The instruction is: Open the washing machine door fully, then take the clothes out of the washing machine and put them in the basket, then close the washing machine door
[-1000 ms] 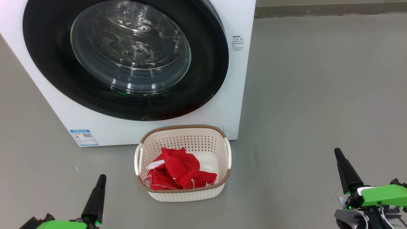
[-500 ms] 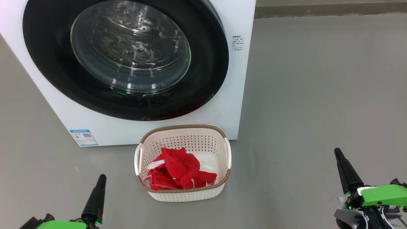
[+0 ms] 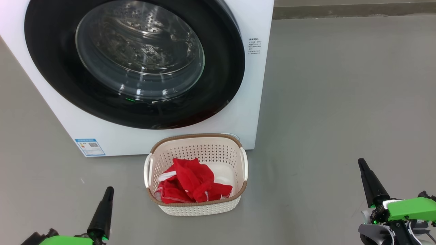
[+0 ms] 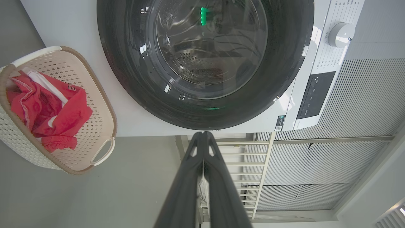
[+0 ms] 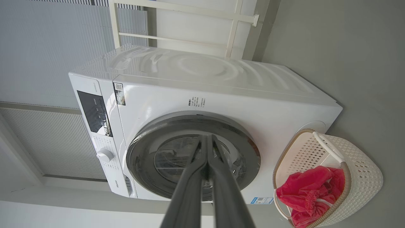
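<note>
The door [image 3: 54, 68] is closed on the washer [image 3: 259, 85]. The basket [image 3: 197, 208] sits on the floor [image 3: 340, 102] just in front of the washer, below the door. The red clothes [image 3: 190, 183] lie in the basket. The left gripper [image 3: 109, 190] is low on the left, away from the basket. Its fingers are pressed together and hold nothing. The right gripper [image 3: 361, 163] is low on the right, well away from the basket, with its fingers pressed together too, and it holds nothing.

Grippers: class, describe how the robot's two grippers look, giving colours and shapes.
The left gripper and right gripper each have long, slim, matte black fingers tapering to rounded tips, mounted on a bright green housing. Grey and black parts sit beneath the right one's housing.
</note>
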Robot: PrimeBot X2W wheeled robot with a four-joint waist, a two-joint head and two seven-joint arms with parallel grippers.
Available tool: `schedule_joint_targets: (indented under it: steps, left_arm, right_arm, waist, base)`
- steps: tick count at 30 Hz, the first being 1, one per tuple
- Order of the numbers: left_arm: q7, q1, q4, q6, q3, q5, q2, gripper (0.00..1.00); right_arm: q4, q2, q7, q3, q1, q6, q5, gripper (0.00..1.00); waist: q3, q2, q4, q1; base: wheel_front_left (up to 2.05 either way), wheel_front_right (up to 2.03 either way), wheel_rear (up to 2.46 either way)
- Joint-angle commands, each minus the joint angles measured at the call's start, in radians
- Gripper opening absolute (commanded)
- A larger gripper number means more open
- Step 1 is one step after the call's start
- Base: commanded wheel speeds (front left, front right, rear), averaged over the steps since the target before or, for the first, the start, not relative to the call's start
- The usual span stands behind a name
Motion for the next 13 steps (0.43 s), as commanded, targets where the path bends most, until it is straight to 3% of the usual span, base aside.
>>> schedule_joint_targets:
  steps: [1, 13]
  left_arm:
    - [0.004, -0.039, -0.021, -0.007, 0.035, -0.007, 0.017, 0.0]
    - [0.004, -0.039, -0.021, -0.007, 0.035, -0.007, 0.017, 0.0]
  right_arm:
    - [-0.025, -0.015, 0.006, 0.019, -0.043, 0.001, 0.005, 0.0]
    - [-0.025, -0.015, 0.006, 0.019, -0.043, 0.001, 0.005, 0.0]
  waist:
    - [0.0, 0.0, 0.0, 0.0]
    - [0.0, 0.0, 0.0, 0.0]
  base:
    - [0.0, 0.0, 0.0]
    - [0.0, 0.0, 0.0]
